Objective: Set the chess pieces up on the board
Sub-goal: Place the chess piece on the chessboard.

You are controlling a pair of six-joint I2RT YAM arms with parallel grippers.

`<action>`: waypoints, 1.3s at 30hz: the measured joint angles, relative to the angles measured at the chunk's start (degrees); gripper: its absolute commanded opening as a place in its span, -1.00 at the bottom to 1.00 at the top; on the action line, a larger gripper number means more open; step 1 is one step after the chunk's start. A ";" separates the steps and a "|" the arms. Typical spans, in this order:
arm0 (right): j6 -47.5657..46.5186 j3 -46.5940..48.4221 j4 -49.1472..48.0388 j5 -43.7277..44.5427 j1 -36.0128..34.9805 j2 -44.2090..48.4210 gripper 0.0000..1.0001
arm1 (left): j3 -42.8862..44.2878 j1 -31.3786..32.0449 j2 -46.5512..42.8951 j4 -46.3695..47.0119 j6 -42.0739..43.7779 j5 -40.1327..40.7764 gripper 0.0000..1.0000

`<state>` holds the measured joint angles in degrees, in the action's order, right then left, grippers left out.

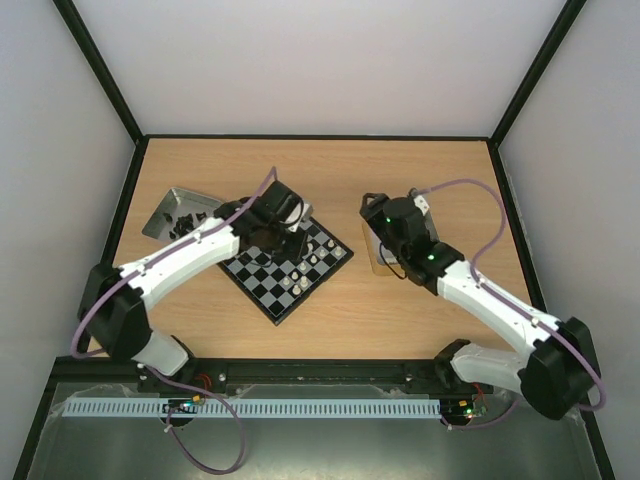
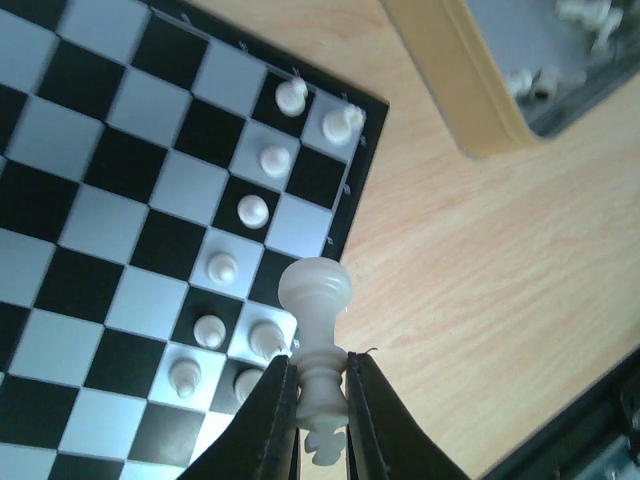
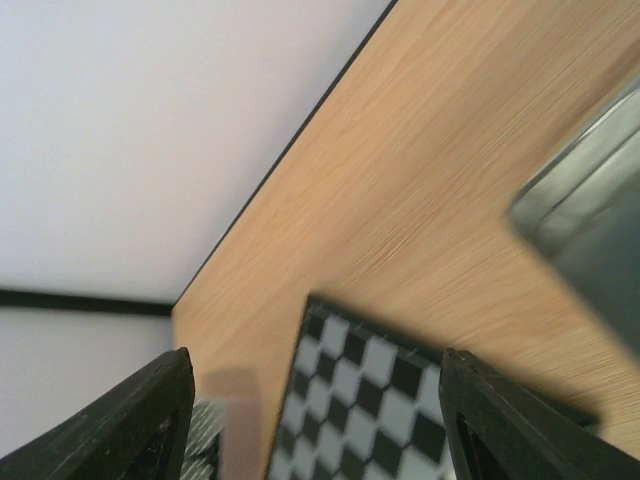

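Left jaws are pinched shut on a white chess piece (image 2: pixel 316 300), held over the edge of the board (image 2: pixel 90 210). About 9 pieces (image 2: pixel 253 208) stand there in 2 rows, and more wait in the tray (image 2: pixel 470 90), so most of the setup looks undone. Right jaws gape wide, empty. No readable writing.

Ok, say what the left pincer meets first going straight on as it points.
Probably the black and grey chessboard, at its edge squares beside the row of small cream pieces. The left pincer grips a tall cream chess piece, whose end would touch first; depth is unclear.
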<state>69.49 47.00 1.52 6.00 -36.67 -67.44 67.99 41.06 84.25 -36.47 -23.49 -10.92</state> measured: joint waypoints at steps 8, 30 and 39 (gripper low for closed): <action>-4.87 -4.46 7.76 13.07 1.36 8.20 0.37 | 12.94 5.57 13.70 -14.36 2.95 -1.01 -0.92; -6.97 -8.09 9.86 18.82 1.46 11.34 0.37 | 23.91 7.98 32.15 -24.41 5.53 6.93 -0.82; -6.95 -8.28 9.84 18.49 1.51 11.34 0.37 | 24.00 7.45 32.68 -24.57 6.05 8.09 -0.42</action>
<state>62.54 38.72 11.35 24.49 -35.16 -56.10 91.98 48.51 116.92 -61.04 -17.43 -2.83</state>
